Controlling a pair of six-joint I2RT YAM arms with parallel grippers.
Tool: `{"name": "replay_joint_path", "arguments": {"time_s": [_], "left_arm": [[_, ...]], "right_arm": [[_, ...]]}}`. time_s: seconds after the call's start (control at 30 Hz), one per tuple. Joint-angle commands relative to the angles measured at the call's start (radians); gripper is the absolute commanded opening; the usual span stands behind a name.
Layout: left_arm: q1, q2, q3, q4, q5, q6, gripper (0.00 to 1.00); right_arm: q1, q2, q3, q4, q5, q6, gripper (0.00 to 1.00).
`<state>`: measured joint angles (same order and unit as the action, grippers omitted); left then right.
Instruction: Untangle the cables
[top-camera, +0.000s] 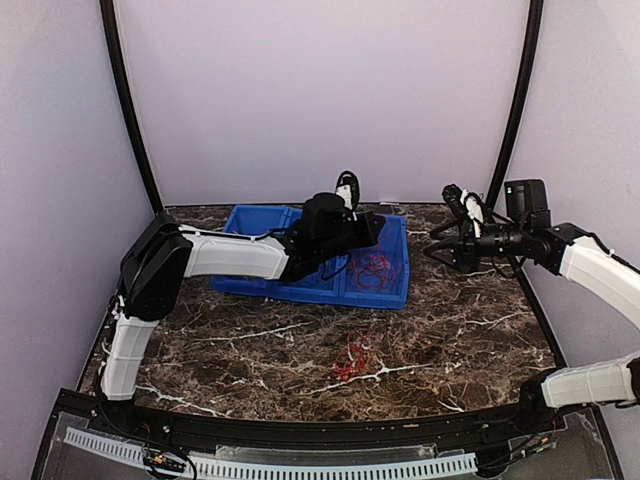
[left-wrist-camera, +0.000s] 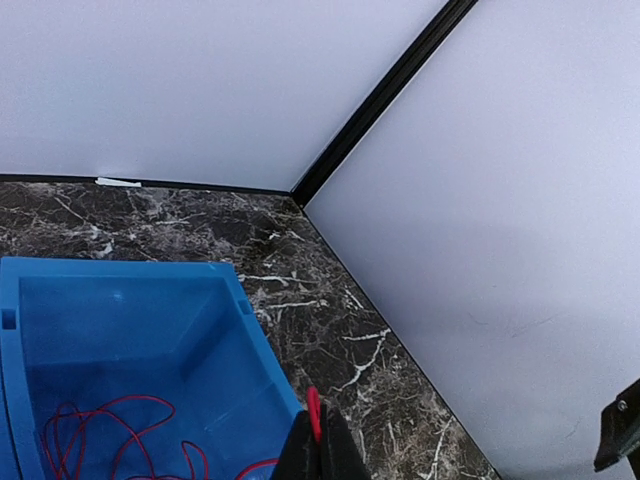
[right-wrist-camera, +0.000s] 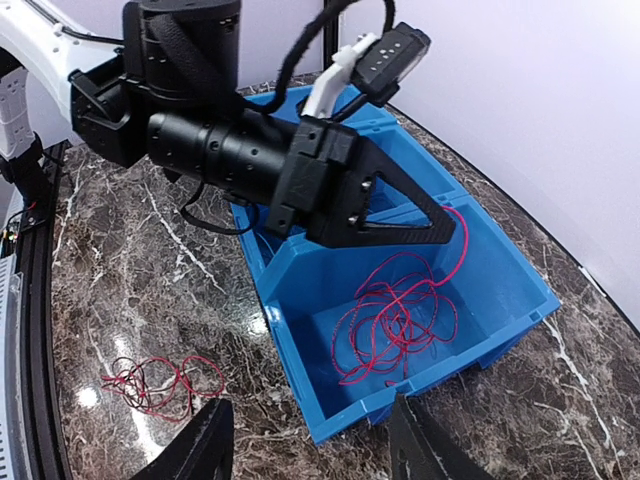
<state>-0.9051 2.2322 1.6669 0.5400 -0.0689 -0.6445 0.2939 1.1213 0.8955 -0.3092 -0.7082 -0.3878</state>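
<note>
L jaws shut tight above blue bin (top-camera: 375, 297), pinching end of one red cable (right-wrist-camera: 458, 240). From there down into loose red tangle (right-wrist-camera: 395, 320), lying in right-end compartment of bin. R jaws open, fingers (right-wrist-camera: 210, 445) well apart, nothing btw them; up in air to right of bin, apart from it. Second red tangle (top-camera: 352, 360) flat on counter (top-camera: 460, 330), nr front of bin but not touching. L arm (top-camera: 230, 255) stretched across left part of bin.
</note>
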Motion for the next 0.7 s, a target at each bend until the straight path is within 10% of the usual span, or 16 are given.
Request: {"name": "replay_joint_path", "arguments": {"time_s": [0.0,0.67], "left_arm": [[0.039,0.026,0.138,-0.149,0.020,-0.010,0.01],[0.058,-0.008,0.342,-0.712,0.039,0.140,0.38]], "right_arm": [[0.005,-0.012,-0.003,0.046,-0.041,-0.006,0.55],[0.005,-0.028,-0.022,0.029,-0.095,-0.041,0.56]]}}
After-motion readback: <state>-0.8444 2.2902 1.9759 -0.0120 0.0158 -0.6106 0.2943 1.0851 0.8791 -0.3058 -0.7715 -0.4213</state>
